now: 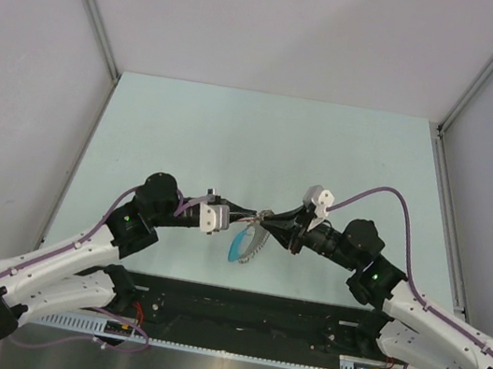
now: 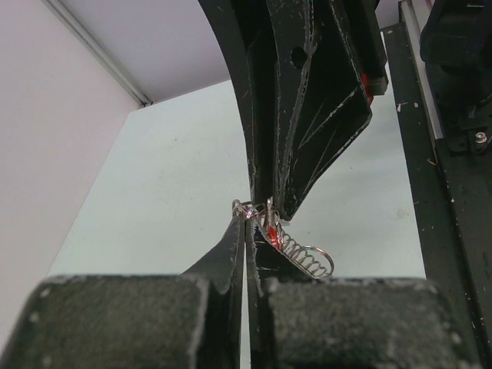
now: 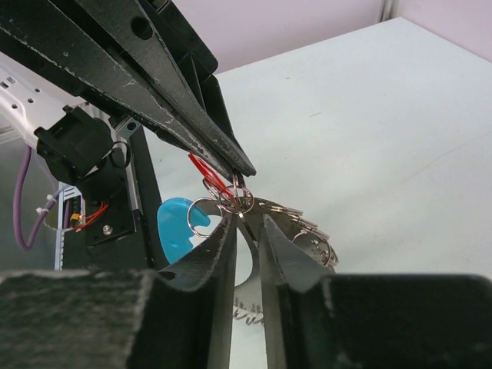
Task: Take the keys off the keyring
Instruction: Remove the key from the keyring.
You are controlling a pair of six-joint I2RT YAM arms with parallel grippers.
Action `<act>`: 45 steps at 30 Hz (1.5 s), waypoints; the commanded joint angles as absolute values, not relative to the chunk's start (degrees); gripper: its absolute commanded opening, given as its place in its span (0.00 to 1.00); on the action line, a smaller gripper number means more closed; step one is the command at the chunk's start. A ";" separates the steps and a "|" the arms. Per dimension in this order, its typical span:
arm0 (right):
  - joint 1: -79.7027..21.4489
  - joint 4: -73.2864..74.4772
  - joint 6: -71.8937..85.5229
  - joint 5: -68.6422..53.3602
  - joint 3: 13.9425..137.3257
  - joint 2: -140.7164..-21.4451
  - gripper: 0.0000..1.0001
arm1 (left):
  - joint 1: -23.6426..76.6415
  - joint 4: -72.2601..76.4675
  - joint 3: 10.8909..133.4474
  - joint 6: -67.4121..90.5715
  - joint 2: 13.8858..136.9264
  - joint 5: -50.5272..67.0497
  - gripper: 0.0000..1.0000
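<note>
Probably a robotics lab: white walls, aluminium framing, pale green tabletop.

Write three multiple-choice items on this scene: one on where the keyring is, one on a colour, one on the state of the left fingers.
1. Where is the keyring? A inside a box; B where the left gripper and right gripper meet; C under a cloth.
2. What colour is its arc section? A blue; B yellow; C green.
3. How do the left fingers stand? A wide apart; B out of view; C pressed together.
Key: 1 B, it hangs at the meeting tips; 2 A, bright blue in the right wrist view; 3 C, no gap shows between them.
</note>
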State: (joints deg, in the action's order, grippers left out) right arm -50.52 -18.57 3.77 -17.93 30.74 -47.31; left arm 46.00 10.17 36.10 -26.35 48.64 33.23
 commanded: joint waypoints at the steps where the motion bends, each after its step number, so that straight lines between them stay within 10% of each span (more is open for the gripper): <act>1: -50.62 -23.20 4.31 -18.37 31.29 -48.16 0.24 | 46.14 14.06 38.14 -25.05 47.72 34.37 0.00; 22: -51.06 -29.09 2.29 -20.30 31.29 -53.09 0.27 | 46.14 13.97 37.53 -25.05 47.37 33.84 0.00; 26: -51.15 -29.97 1.32 -20.30 31.29 -53.26 0.00 | 46.14 13.97 37.53 -25.05 47.11 34.01 0.00; 37: -53.52 -28.57 -9.39 -19.78 30.94 -50.45 0.00 | 46.14 13.45 37.70 -23.65 47.02 34.10 0.01; 45: -53.61 -26.72 -11.95 -20.65 30.85 -47.47 0.00 | 45.97 0.81 43.50 -25.05 44.47 30.67 0.49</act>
